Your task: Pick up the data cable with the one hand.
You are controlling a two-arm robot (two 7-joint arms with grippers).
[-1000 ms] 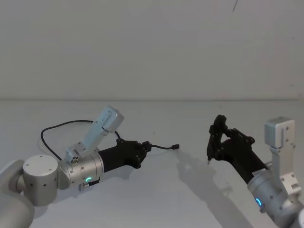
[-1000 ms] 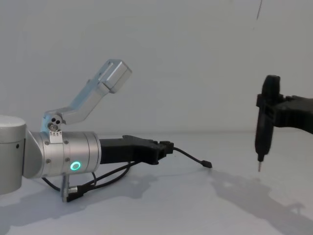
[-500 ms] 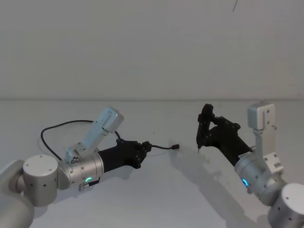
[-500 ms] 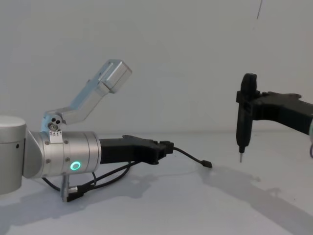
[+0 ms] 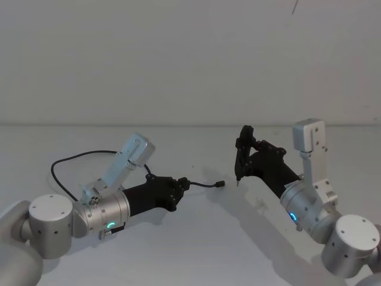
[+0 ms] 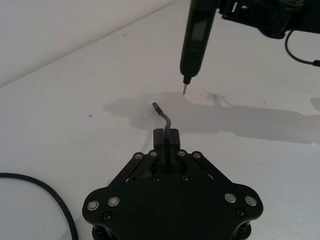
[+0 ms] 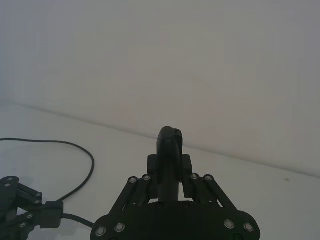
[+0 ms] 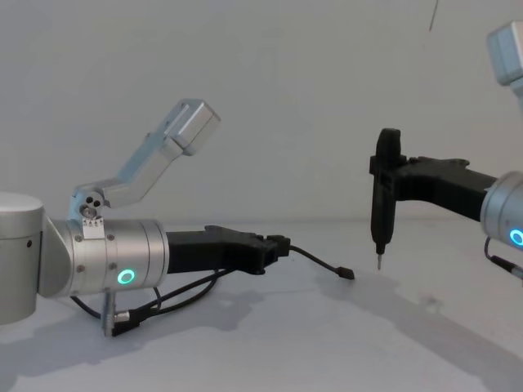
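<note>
Left hand (image 5: 181, 186): clamped on data cable (image 5: 206, 185), near its end.
Right hand (image 5: 249, 156): gripping upright black tool (image 5: 239, 167), tip down.

Your right gripper (image 7: 169, 172) is sitting low in the middle, its two fingers (image 7: 153, 169) pressing against either side of a black tool (image 7: 170, 140) whose rounded end is sticking up above them. At the lower corner, your left gripper (image 7: 50, 212) is showing farther off, with the thin black cable (image 7: 93, 167) passing through its tip. From there one stretch is sweeping in a wide loose curve over the white table (image 7: 240, 175) to the picture's edge, and a shorter stretch is running behind your right gripper. A plain white wall (image 7: 150, 60) is rising behind the table.
</note>
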